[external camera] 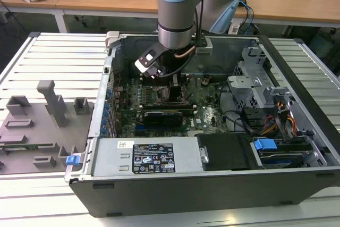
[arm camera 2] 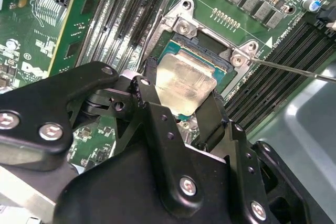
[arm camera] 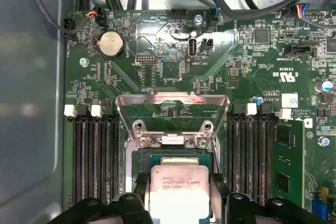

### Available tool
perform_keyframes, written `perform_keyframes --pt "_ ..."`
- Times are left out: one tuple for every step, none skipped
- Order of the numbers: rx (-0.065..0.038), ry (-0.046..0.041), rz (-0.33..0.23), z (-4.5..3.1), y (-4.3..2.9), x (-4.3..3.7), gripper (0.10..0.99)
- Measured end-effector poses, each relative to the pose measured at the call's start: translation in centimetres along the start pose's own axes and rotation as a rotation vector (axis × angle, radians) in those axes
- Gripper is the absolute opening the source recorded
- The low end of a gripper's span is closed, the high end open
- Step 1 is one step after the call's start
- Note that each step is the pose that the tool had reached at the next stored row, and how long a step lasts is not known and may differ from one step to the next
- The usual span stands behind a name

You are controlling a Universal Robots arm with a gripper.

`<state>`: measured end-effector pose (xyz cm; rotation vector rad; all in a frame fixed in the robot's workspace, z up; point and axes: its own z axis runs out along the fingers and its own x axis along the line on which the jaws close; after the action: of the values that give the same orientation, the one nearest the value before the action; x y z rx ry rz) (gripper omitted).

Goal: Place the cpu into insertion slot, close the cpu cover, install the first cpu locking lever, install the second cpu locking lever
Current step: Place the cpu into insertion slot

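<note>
The cpu (arm camera 2: 185, 80) (arm camera: 177, 188), a square chip with a pale silver top, lies over the insertion slot (arm camera 2: 212, 45) (arm camera: 137, 162). Whether it is fully seated I cannot tell. My gripper (arm camera 2: 181, 100) (arm camera: 178, 203) is shut on the cpu, one black finger (arm camera 2: 148, 85) on each side of it. In the first wrist view the cpu cover (arm camera: 173, 99) stands swung up, a silver frame hinged at the socket's far edge. A thin locking lever (arm camera 2: 291, 70) sticks out beside the socket. In the exterior view my gripper (external camera: 173, 86) reaches down into the open computer case (external camera: 212, 184).
Memory slots (arm camera: 94, 156) run along both sides of the socket. A long black expansion card (external camera: 162, 116), the power supply (external camera: 143, 158) and a drive cage with cables (external camera: 260, 91) fill the case. A grey fixture plate (external camera: 37, 126) lies on the exterior view's left.
</note>
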<state>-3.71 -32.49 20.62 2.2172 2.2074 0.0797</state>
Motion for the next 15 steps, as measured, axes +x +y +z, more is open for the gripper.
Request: perform_keyframes --pt "0.0 0.0 0.0 0.04 0.0 0.03 0.541" --pt "0.0 0.0002 0.0 0.12 0.0 0.05 0.541" --pt "0.0 0.0001 0.0 0.18 0.0 0.07 0.541" --pt "0.0 0.0001 0.0 0.22 -0.01 0.08 0.541" --pt "0.0 0.0 0.0 0.28 -0.01 0.1 0.541" --pt "0.0 -0.0001 0.0 0.32 -0.01 0.13 0.541" --pt "0.0 0.0001 0.0 0.39 -0.02 0.24 0.541" --pt "0.0 0.0002 0.0 0.46 -0.02 0.31 0.541" --pt "0.0 0.0 0.0 0.51 -0.01 0.31 0.541" --pt "0.0 -0.0011 0.0 0.56 -0.02 0.31 0.541" --pt "0.0 -0.0026 0.0 0.63 -0.03 0.32 0.541" --pt "0.0 -0.0027 0.0 0.63 -0.03 0.32 0.541" --pt "0.0 -0.0026 0.0 0.64 -0.03 0.32 0.541" --pt "0.0 -0.0026 0.0 0.65 -0.03 0.32 0.541" --pt "0.0 -0.0026 0.0 0.65 -0.03 0.32 0.541"
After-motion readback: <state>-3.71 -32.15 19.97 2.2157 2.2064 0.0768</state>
